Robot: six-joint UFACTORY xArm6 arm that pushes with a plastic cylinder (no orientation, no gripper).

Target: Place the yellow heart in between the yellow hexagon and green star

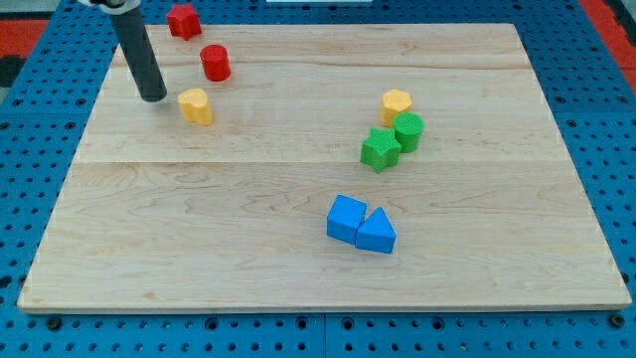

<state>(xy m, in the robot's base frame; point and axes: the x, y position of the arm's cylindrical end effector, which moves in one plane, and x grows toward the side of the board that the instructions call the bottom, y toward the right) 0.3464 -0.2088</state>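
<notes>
At the far left of the wooden surface (298, 268) lay the yellow heart (196, 105), well apart from the place it was meant for. My tip (154, 97) stood just beside its left side, close to touching, though whether there was contact could not be made out. That put the rod on the side away from the goal, which I judged the right station for a push to the right across the boards. The end effector here was a plain dark rod with nothing to open or close, so it held nothing and could only shove.

Over on the right sat the yellow hexagon (397, 102), with the green star (380, 149) nearer and slightly left of it. A green cylinder (408, 130) was wedged against both, filling much of the gap on the right, so the heart would likely have to enter from the left.

Just beyond the heart stood a red cylinder (215, 63), and farther off a second red block (183, 20) of unclear shape. Near the middle, a blue cube (345, 218) and blue triangular block (377, 233) touched each other.
</notes>
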